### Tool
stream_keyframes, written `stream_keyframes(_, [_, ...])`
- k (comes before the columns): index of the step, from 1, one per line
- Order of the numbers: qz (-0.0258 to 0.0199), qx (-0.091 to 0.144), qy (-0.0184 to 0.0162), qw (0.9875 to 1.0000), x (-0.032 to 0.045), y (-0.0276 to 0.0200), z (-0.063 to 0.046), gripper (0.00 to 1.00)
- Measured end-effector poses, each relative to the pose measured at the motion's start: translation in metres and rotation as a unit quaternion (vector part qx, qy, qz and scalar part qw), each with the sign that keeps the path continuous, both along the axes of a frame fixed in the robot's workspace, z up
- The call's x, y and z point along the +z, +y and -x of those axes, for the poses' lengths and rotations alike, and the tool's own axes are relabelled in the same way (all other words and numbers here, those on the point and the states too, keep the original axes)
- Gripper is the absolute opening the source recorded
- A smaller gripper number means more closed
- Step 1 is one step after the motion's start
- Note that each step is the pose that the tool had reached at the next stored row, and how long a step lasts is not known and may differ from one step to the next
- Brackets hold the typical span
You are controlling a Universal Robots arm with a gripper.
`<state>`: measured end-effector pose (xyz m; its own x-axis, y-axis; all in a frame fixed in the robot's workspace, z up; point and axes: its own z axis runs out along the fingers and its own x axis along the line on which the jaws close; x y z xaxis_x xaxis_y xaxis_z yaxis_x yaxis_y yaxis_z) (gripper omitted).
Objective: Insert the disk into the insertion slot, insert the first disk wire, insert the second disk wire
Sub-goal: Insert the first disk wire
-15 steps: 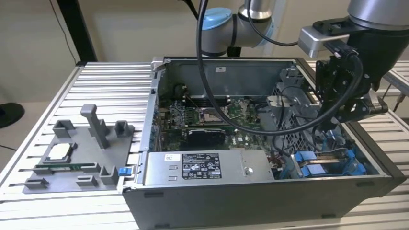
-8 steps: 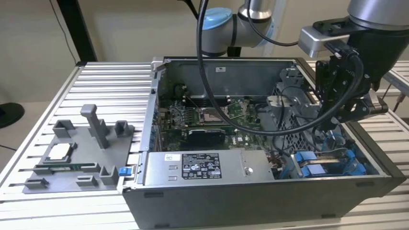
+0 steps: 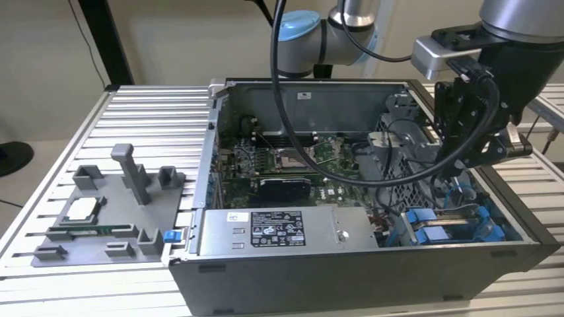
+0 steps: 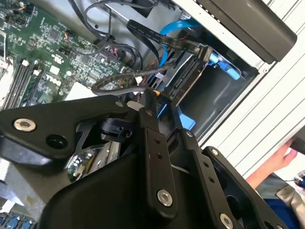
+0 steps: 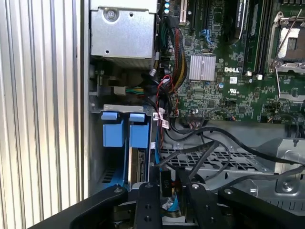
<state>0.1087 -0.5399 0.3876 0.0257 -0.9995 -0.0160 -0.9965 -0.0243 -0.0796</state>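
Note:
The disk [image 5: 136,166] stands on edge in its blue frame [image 5: 115,133] inside the insertion slot [image 5: 107,109] of the grey perforated drive cage [image 3: 414,168]. In the exterior view the blue frame [image 3: 440,228] shows at the case's front right corner. My gripper [image 3: 471,165] hangs over the cage, just behind the disk. In the first wrist view my gripper [image 5: 167,188] is shut on the black plug of a disk wire [image 5: 165,182] with a blue cable beneath it. In the second wrist view my gripper [image 4: 161,110] sits below a second black wire [image 4: 190,47] that ends at the blue frame.
The open computer case [image 3: 352,277] lies on a ribbed aluminium table [image 3: 150,105]. A silver power supply box [image 3: 273,231] and the green motherboard [image 5: 228,71] flank the cage. Loose black cables [image 5: 214,143] cross it. A grey parts fixture [image 3: 105,211] sits at the exterior view's left. A person's hand [image 4: 271,167] is outside the case.

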Motion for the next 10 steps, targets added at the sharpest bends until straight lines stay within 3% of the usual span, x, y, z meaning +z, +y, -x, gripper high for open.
stream_keyframes(3, [-0.0010, 0.000, 0.0000, 1.0000, 0.0000, 0.0000, 0.0000, 1.00])
stream_keyframes(4, [-0.0013, 0.000, 0.0000, 1.0000, 0.0000, 0.0000, 0.0000, 0.00])
stream_keyframes(10, [-0.0032, 0.000, 0.0000, 1.0000, 0.0000, 0.0000, 0.0000, 0.00])
